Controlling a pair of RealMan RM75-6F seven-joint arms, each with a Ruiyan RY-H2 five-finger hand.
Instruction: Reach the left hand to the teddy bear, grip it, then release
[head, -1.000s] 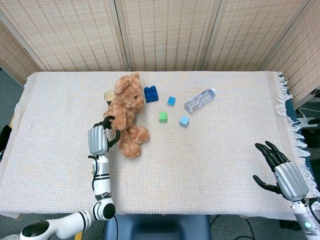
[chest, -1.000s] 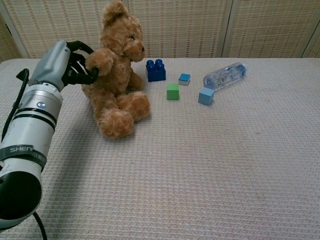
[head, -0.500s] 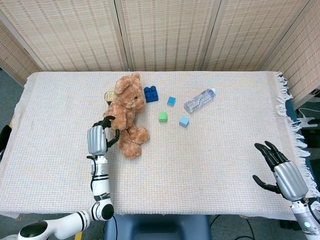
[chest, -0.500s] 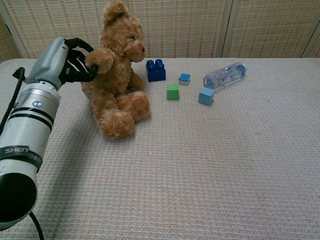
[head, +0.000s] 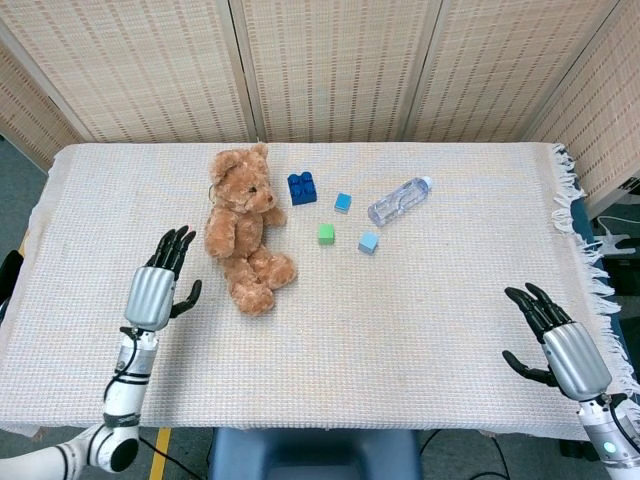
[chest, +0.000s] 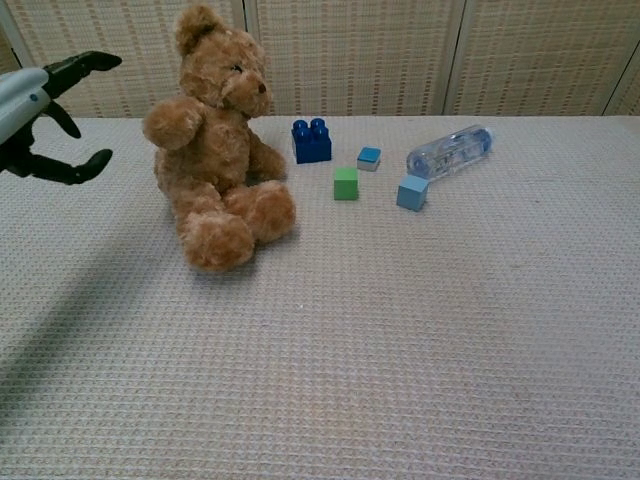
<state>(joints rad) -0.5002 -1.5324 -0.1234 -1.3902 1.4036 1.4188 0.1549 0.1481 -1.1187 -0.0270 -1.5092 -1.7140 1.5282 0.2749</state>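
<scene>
Teddy bear (head: 241, 228) sits upright on the table (head: 420, 320), just right of and slightly beyond your left hand (head: 157, 286), whose fingers are spread wide and empty; your right hand (head: 555, 340) waits far off, splayed.

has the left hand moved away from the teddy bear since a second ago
Yes. The left hand has let go and drawn back, leftward and toward the table's near edge, away from the teddy bear. Its fingers are spread and it holds nothing.
</scene>
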